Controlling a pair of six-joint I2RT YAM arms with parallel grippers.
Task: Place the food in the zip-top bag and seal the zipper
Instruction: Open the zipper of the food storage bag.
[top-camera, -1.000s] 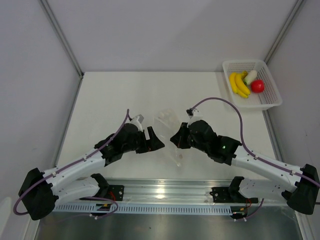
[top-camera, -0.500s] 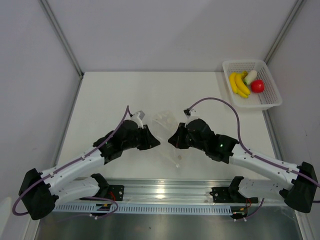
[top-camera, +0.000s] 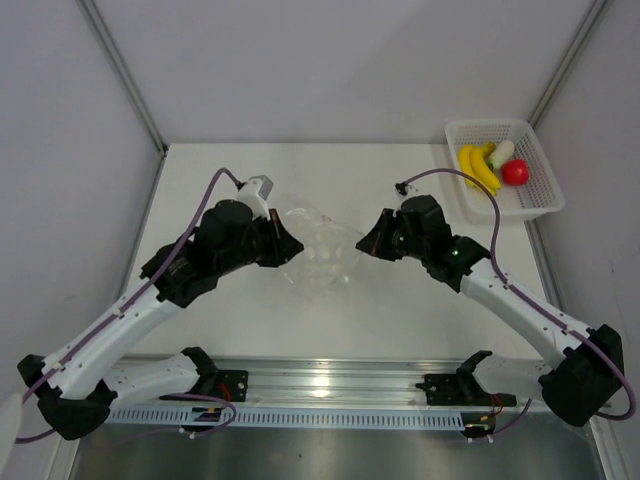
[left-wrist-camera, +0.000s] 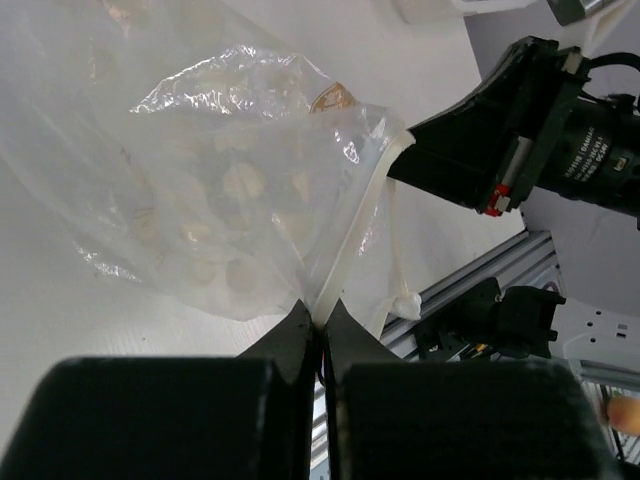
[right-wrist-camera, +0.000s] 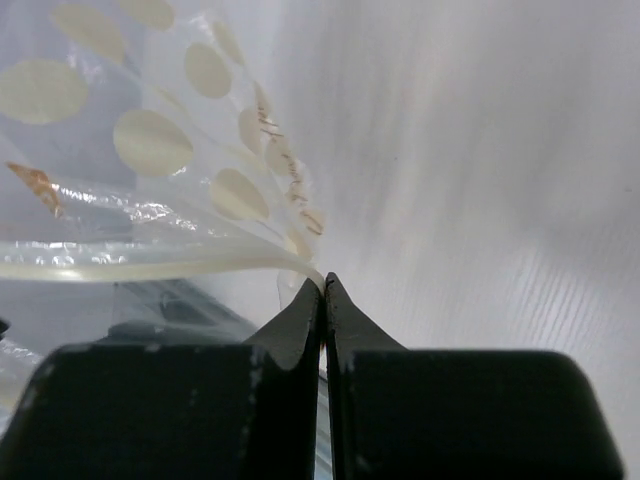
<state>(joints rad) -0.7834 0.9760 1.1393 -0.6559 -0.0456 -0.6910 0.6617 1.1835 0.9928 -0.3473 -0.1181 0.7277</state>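
The clear zip-top bag (top-camera: 322, 252) with pale dots hangs stretched between my two grippers over the middle of the table. My left gripper (top-camera: 291, 246) is shut on its left end; in the left wrist view the fingertips (left-wrist-camera: 322, 316) pinch the whitish zipper (left-wrist-camera: 362, 222) strip. My right gripper (top-camera: 367, 244) is shut on the other end, its tips (right-wrist-camera: 323, 285) clamping the zipper (right-wrist-camera: 150, 262) below the dotted bag (right-wrist-camera: 150, 130). The food lies in the basket at the far right: yellow bananas (top-camera: 477, 170), a red fruit (top-camera: 515, 172) and a white radish (top-camera: 501, 153).
The white mesh basket (top-camera: 545, 203) stands at the table's far right corner. Grey walls close the table on three sides. An aluminium rail (top-camera: 330, 385) with the arm bases runs along the near edge.
The left gripper closed on the bag's edge. The left arm then rose, and both arms moved away from the near edge and apart, pulling the bag taut between them.
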